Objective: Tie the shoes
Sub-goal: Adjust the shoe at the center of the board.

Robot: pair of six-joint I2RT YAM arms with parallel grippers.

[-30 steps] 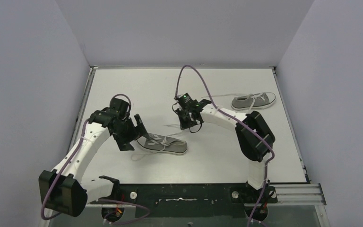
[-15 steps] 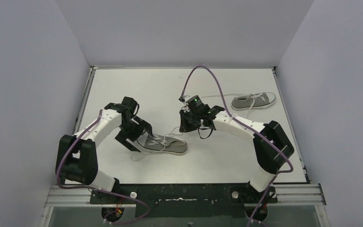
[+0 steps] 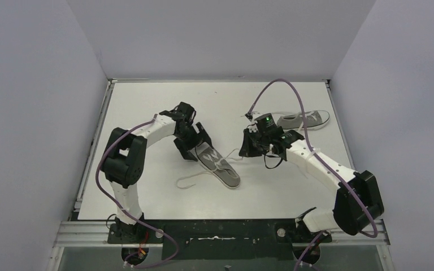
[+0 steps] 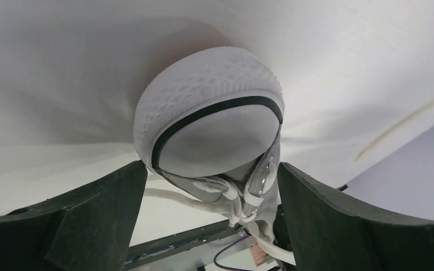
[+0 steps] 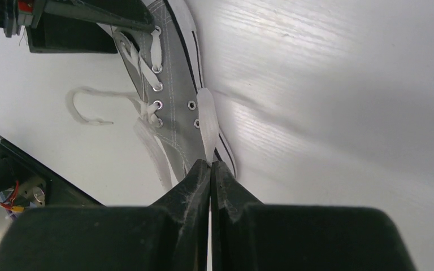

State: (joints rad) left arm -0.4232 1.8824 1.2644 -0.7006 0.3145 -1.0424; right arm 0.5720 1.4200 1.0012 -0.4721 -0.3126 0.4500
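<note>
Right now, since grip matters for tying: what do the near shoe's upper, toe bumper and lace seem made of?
The upper looks like grey canvas, matte, stitched. The toe bumper: probably white rubber, moulded ridges. The lace: flat white woven fabric, fibre unclear.

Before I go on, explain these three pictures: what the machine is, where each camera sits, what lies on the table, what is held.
The machine is two white robot arms bolted at the near edge of a white table, each ending in a two-finger gripper. The wide picture looks down from above and behind them. The other two come from a camera on each wrist, so the dark shapes at the bottom are that arm's own fingers. Two grey sneakers lie on the table: the near shoe in the middle, the far shoe at the back right. The left gripper stands open with the near shoe's toe between its fingers. The right gripper is shut on a white lace of that shoe.
</note>
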